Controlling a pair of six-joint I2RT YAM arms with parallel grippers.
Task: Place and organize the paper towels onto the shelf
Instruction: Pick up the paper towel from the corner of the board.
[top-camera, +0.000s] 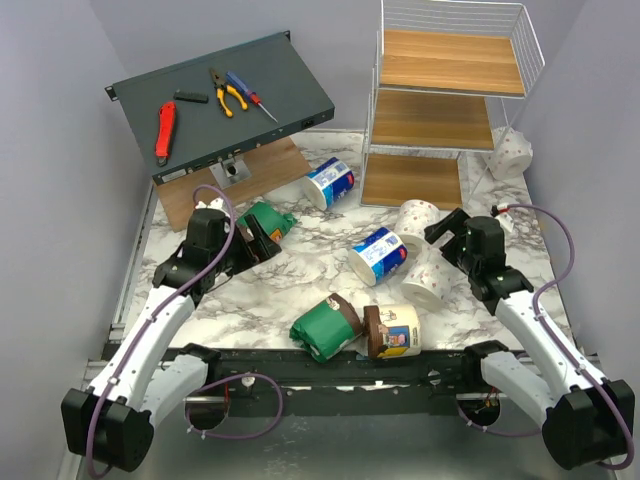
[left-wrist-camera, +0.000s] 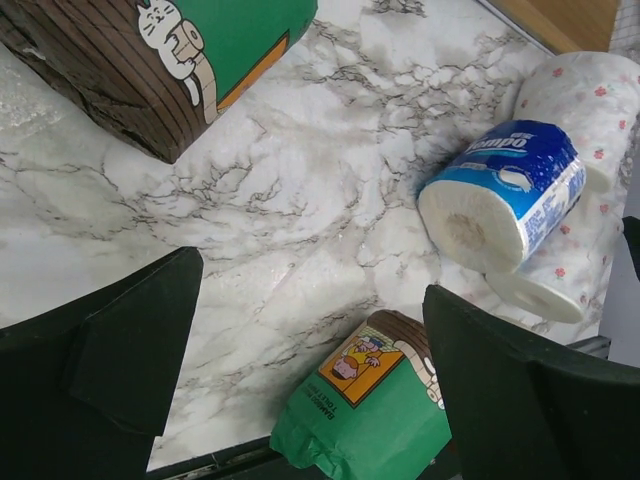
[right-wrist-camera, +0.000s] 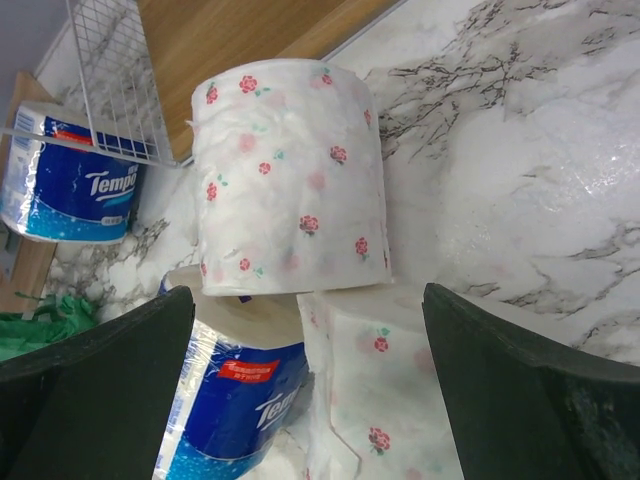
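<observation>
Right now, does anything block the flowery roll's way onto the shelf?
Nothing visible does. The white paper roll with pink flowers lies on its side by the open front of the white wire shelf, whose wooden boards look bare.

The shelf (top-camera: 450, 90) is standing at the upper right of the frame. The panel (top-camera: 300, 80) is leaning at the upper left, with hand tools (top-camera: 228, 92) lying on it. The paper towels (top-camera: 380, 253) are lying on the tabletop (top-camera: 260, 290): three are clustering in the centre, two are sitting side by side at the lower centre, and one is just beside the shelf's right.
</observation>
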